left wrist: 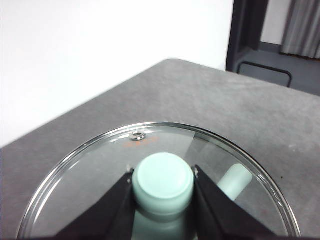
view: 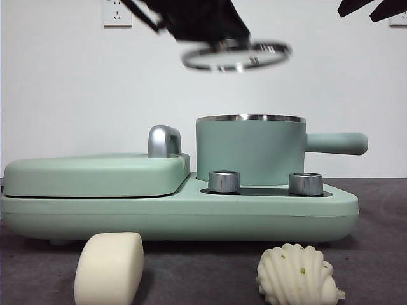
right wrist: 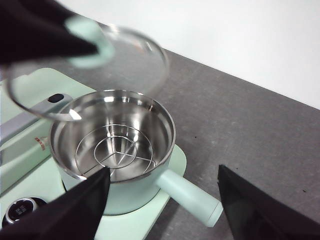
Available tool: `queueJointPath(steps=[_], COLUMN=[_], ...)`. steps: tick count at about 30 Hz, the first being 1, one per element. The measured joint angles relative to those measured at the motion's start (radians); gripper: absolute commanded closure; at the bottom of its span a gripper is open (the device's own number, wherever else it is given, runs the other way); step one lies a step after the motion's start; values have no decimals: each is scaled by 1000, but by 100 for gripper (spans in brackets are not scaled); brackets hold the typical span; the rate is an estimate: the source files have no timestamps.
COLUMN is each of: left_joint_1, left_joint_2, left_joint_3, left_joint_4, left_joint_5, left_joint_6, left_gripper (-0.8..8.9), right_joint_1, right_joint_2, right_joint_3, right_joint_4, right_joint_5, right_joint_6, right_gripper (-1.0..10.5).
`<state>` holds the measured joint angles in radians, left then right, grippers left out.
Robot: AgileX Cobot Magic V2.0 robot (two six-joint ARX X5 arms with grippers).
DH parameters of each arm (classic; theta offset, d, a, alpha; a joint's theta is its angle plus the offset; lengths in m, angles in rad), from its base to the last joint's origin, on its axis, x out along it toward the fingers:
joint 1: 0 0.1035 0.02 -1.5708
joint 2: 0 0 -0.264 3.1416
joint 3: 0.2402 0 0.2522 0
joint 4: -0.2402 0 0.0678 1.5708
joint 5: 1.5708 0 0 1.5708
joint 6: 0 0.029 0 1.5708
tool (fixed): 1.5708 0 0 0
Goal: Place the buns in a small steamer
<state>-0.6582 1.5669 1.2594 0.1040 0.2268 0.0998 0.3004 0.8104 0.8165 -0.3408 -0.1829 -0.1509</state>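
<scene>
A flat mint-green griddle (view: 95,173) lies shut on the left of a mint-green base (view: 191,219), with a chrome handle (view: 164,140) rising at its right far corner; two steel knobs (view: 224,181) stand on the base's right part; the dark grey table (view: 381,254) runs to a white wall (view: 57,95); a socket (view: 117,12) sits high on the left.
</scene>
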Motion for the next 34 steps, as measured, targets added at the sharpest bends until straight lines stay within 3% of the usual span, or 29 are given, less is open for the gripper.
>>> queueJointPath(steps=[4,7,11,19,26,34], left_joint_1=[14,39,97,199,265,296], left_joint_2=[-100,-169,-254,-430,-546,-573], left_joint_3=[0,0,-3,-154,-245,-245], left_joint_4=[-175,-338,-493,-532,-594,-581], left_joint_5=[-37,-98,-116,-117,-119,-119], left_joint_6=[-8,-27,-51,-78,-89,-90], left_gripper=[803,803,802,803,803,803], right_joint_1=[0,3,53,311,542,665], right_joint_2=[0,0,0,36,190,433], right_joint_3=[0,0,0,1,2,2], right_joint_4=[0,0,0,0,2,92], right_joint_5=[-15,-72,-102,-102,-78,-76], right_joint_6=[0,0,-1,-82,-116,-117], right_gripper=[604,604,604,604,604,561])
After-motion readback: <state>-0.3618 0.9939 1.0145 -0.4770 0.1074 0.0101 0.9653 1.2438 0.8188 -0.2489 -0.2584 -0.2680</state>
